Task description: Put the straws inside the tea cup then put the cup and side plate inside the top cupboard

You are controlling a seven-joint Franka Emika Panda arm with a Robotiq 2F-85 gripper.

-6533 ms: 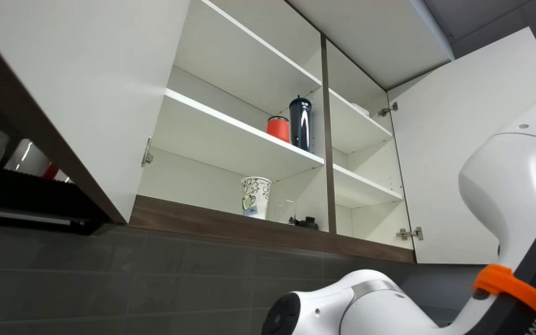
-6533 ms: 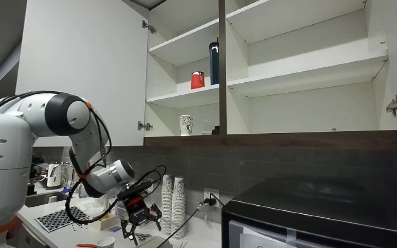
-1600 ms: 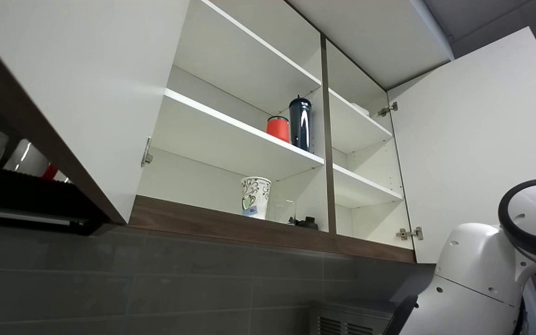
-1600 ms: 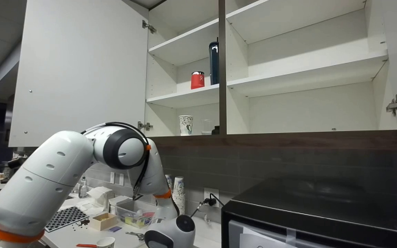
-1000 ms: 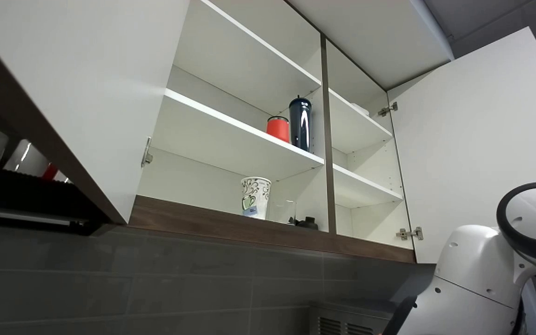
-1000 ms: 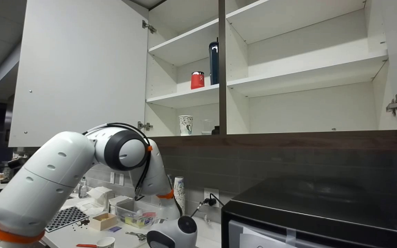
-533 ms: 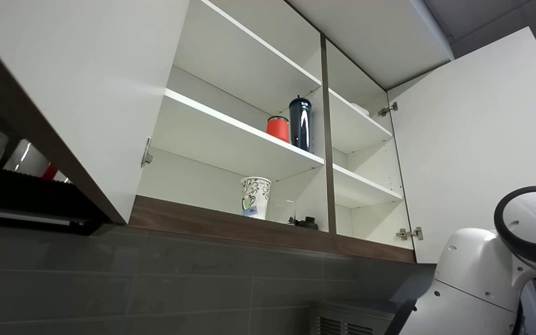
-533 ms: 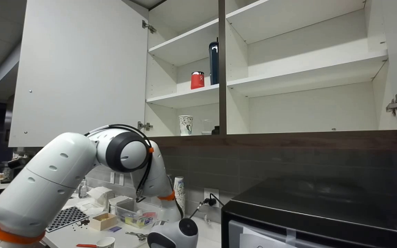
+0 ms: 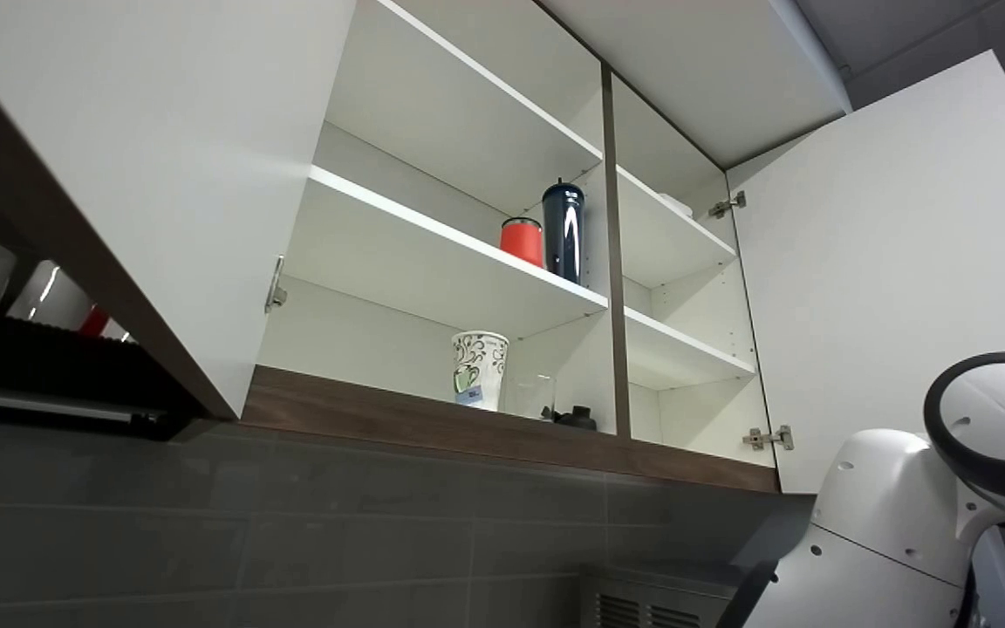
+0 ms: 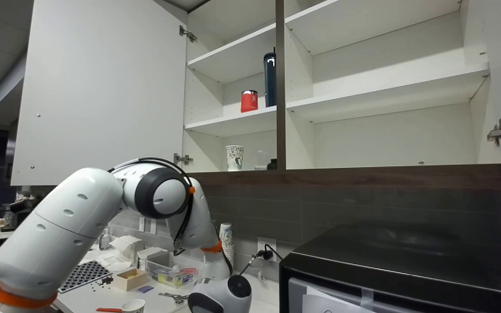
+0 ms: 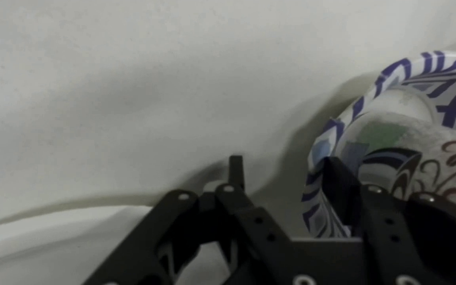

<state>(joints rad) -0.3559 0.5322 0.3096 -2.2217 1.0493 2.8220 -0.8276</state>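
Plate (image 11: 455, 99) with the wavy rim sits on a pale surface (image 11: 125, 107), roughly three o'clock from the gripper (image 11: 284, 170) in the wrist view. Jaws stand apart, plate's near edge between them, running seven to one, so closing should pinch it imo. In an exterior view the arm (image 10: 163, 195) is bent, up toward two then down toward five.

Side plate (image 11: 455, 95): white, blue-violet stripes along its wavy rim; open side towards the viewer; cut off on the right in the wrist view.
Tea cup (image 11: 410, 154): white, printed with dark swirls and a green patch; inside the plate's rim; mouth out of sight, upright or leaning hard to tell.
Top cupboard (image 10: 389, 139): white, doors open in both exterior views, dark wood bottom edge; position from the plate unclear.
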